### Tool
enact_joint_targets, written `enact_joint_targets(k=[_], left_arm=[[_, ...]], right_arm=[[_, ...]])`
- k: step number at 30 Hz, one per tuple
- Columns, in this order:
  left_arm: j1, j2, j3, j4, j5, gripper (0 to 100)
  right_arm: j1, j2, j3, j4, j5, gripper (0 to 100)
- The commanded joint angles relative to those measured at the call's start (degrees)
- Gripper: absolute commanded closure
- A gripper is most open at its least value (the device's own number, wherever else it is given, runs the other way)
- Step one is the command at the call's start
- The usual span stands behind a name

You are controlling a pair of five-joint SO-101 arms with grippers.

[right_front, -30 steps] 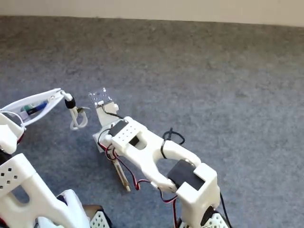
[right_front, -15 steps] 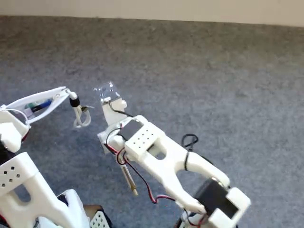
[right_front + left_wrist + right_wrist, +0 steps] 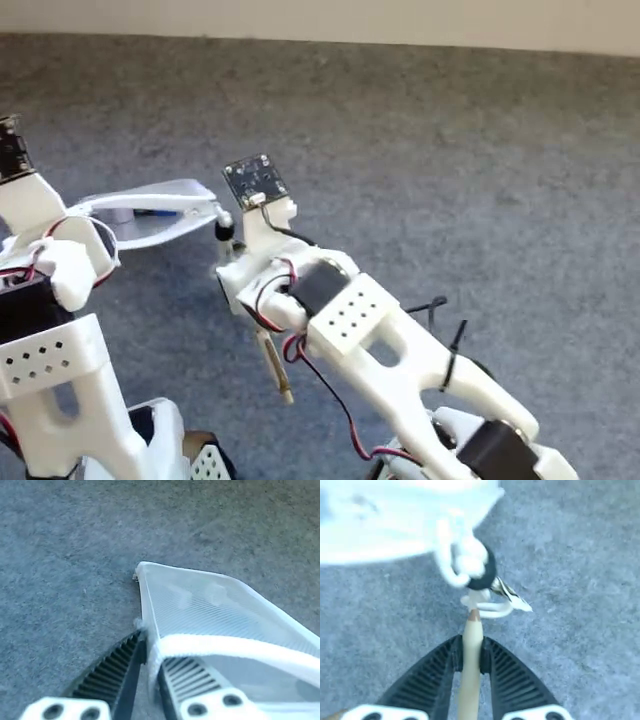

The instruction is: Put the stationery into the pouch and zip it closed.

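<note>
Grey carpet [image 3: 450,150] spreads wide; left hand [image 3: 148,652] pinches pouch [image 3: 210,610] by its rim, right hand [image 3: 470,652] clamps pencil [image 3: 472,630]

Open grey carpet [image 3: 480,150] runs along the far edge and down the right side, wide enough for a claw to pass. The near left corner is crowded. There the left claw [image 3: 151,647] holds the pouch [image 3: 150,212] out toward the middle. The right arm [image 3: 380,330] slants in from the near edge, and the pencil [image 3: 471,625] in the right claw [image 3: 470,642] has its tip just beside the pouch's black zip bead [image 3: 484,575].
</note>
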Motion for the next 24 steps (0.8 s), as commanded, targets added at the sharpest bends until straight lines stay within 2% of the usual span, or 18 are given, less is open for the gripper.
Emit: enact_joint_targets(k=[1,8,14,24], left_arm=[[2.86,-2.07,-1.27,0.35,-0.53,99],[6.2,-2.07,-1.27,1.23,-2.29,99],[6.46,-2.07,-1.19,1.49,-2.37,99],[6.46,-2.07,-1.01,1.49,-2.37,99]], right_arm=[[0.75,-6.46,0.57,-0.48,0.62,99.5],[0.75,-17.89,4.44,-0.48,0.53,99.5],[0.75,-26.42,6.81,-0.92,0.7,99.5],[0.48,-39.52,20.26,-16.48,0.7,99.5]])
